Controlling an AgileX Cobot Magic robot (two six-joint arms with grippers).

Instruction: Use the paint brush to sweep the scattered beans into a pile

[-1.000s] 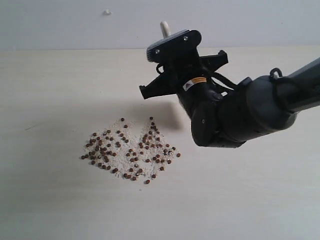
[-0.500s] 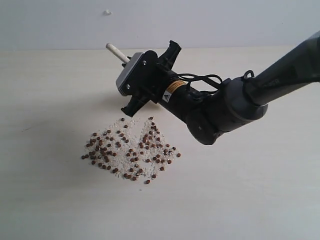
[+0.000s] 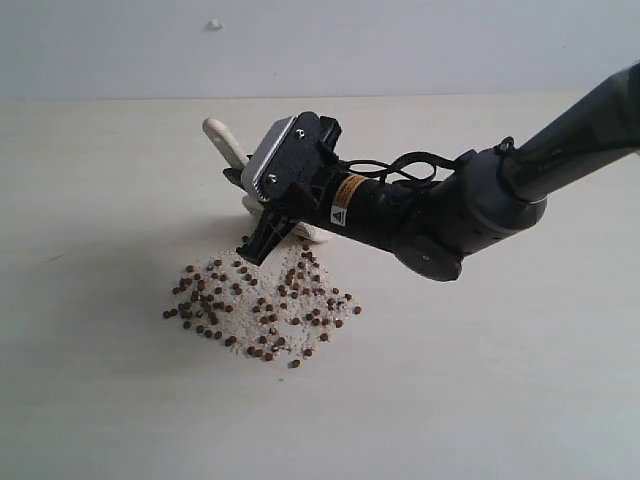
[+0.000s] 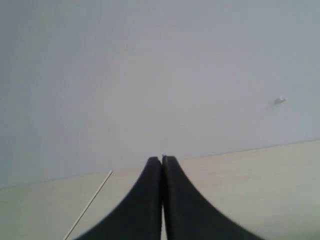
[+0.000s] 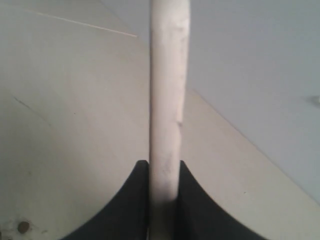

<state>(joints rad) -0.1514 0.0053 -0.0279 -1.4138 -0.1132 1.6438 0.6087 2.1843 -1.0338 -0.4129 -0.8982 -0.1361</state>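
The right gripper (image 3: pixel 250 208) held the paint brush (image 3: pixel 226 142) tight by its pale handle, tilted low over the table (image 3: pixel 100 400). The beans (image 3: pixel 260 305) lay spread out just beside it. The left gripper (image 4: pixel 161 167) was pinched closed, holding nothing.

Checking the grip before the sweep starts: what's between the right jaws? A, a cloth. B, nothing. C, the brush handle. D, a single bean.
C: in the right wrist view the pale handle of the brush runs out from between the right jaws, which press on both its sides.
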